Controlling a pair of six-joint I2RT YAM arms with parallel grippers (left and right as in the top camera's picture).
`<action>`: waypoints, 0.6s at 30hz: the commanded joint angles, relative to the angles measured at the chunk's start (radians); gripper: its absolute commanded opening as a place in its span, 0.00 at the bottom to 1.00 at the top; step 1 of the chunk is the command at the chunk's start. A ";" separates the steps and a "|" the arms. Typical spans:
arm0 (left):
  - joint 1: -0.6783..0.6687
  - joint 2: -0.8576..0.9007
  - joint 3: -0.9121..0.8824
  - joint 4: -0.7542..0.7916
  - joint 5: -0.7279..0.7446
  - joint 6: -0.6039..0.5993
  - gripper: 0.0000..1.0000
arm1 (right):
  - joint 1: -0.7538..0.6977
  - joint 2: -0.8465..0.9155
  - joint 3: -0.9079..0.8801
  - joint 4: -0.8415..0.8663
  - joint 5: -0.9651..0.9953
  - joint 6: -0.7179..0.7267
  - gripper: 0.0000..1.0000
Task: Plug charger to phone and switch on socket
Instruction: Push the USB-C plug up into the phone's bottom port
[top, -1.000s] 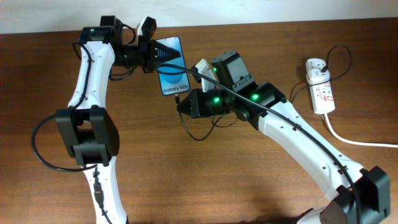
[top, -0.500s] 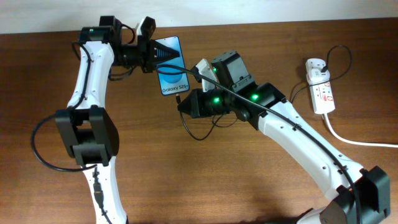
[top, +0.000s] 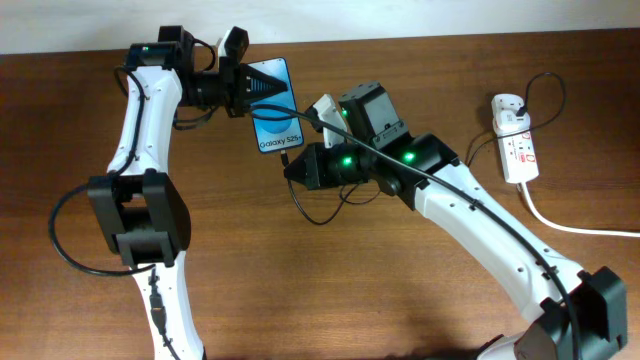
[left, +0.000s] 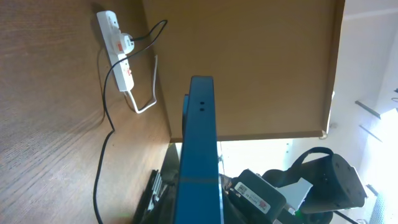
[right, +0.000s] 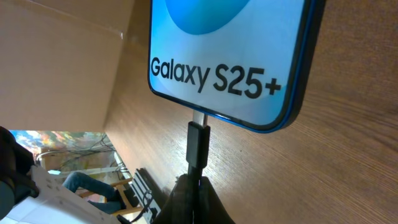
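The phone has a bright blue screen reading "Galaxy S25+" and is held tilted above the back centre of the table. My left gripper is shut on its top end; in the left wrist view the phone shows edge-on between the fingers. My right gripper is shut on the charger's black plug, whose metal tip touches the port on the phone's bottom edge. The thin black cable loops under the right arm. The socket is a white power strip at the far right, also in the left wrist view.
A thick white cord runs from the power strip off the right edge. A white adapter with a black lead sits in the strip's far end. The table's back edge meets a pale wall just behind the left arm.
The phone has stayed in place with the left gripper. The right gripper and plug have hardly moved.
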 joint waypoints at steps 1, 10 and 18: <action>-0.004 -0.007 0.010 -0.009 0.051 -0.013 0.00 | 0.004 0.001 0.002 0.023 0.011 -0.013 0.04; -0.004 -0.007 0.010 -0.010 0.051 -0.013 0.00 | -0.025 0.001 0.002 0.064 0.025 0.022 0.04; -0.004 -0.007 0.010 -0.010 0.051 -0.013 0.00 | -0.062 0.001 0.002 0.052 0.028 0.043 0.04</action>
